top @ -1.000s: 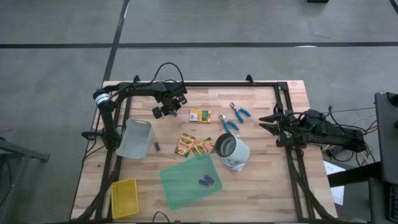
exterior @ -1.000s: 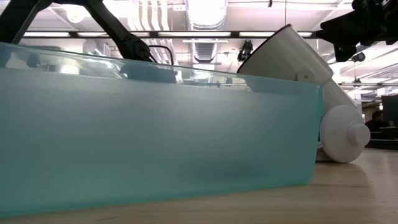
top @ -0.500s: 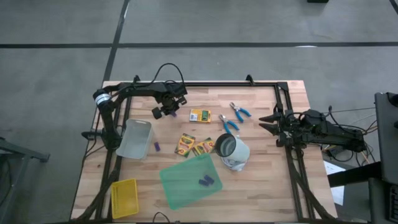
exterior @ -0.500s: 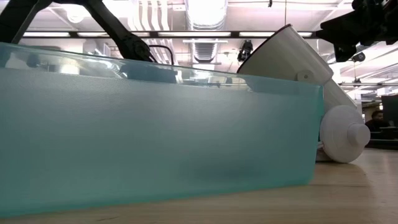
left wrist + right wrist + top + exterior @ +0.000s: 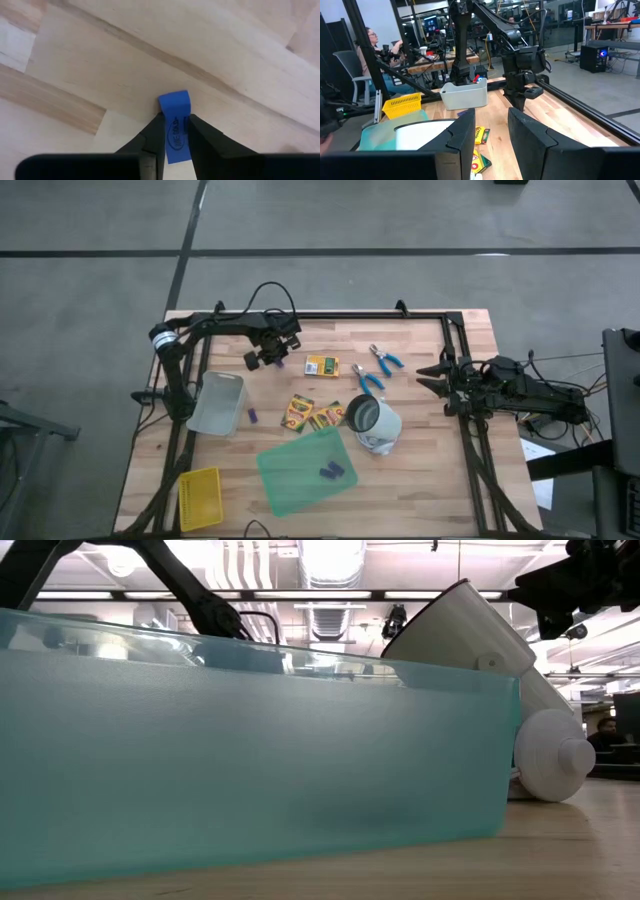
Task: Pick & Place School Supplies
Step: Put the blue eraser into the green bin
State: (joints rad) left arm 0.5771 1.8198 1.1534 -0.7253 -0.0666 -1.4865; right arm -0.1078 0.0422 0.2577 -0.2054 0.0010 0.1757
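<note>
My left gripper (image 5: 175,131) pinches a small blue oblong piece (image 5: 176,120) at the table's (image 5: 420,390) far left. I judge a straight, slow lift is best, keeping the pinch centred so the piece doesn't twist. My right gripper (image 5: 490,125) waits partly open, holding nothing, at the table's right edge.

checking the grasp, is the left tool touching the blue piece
Touching. The left wrist view shows the left tool with both fingers pressed against the blue piece.

The blue piece (image 5: 175,125) bears small dark print, too blurred to read.
</note>
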